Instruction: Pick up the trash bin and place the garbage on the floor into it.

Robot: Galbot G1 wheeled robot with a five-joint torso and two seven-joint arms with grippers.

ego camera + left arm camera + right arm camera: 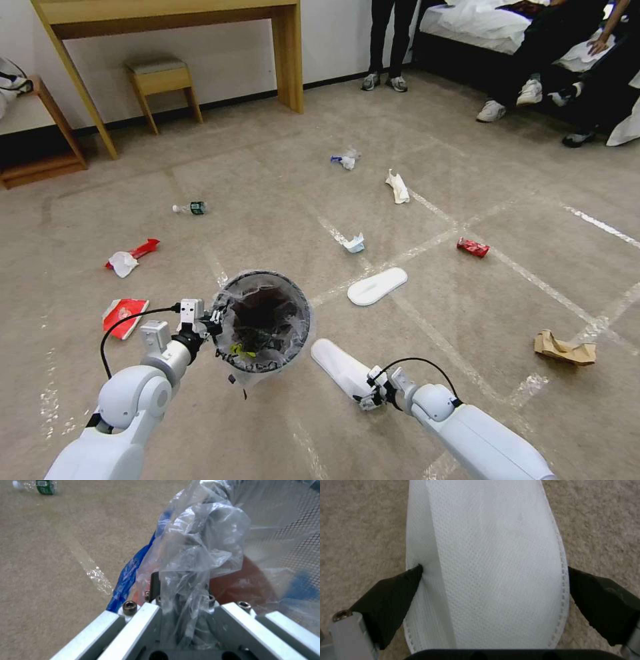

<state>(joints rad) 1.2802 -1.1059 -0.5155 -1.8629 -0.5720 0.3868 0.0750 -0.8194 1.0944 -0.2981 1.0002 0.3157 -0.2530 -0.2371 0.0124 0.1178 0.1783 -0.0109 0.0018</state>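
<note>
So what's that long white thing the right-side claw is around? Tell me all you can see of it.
It is a flat white slipper, long and round-ended, of woven-looking fabric with a stitched edge. It lies on the beige carpet floor, just right of the trash bin. The right gripper straddles its near end, one dark finger pressing one edge, the other at the opposite edge.

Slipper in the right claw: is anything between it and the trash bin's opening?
Nothing visible. The right claw is open around the white slipper, just right of the trash bin, which the left claw holds by its rim. Only bare carpet shows between them, and the bin's mouth is open.
</note>
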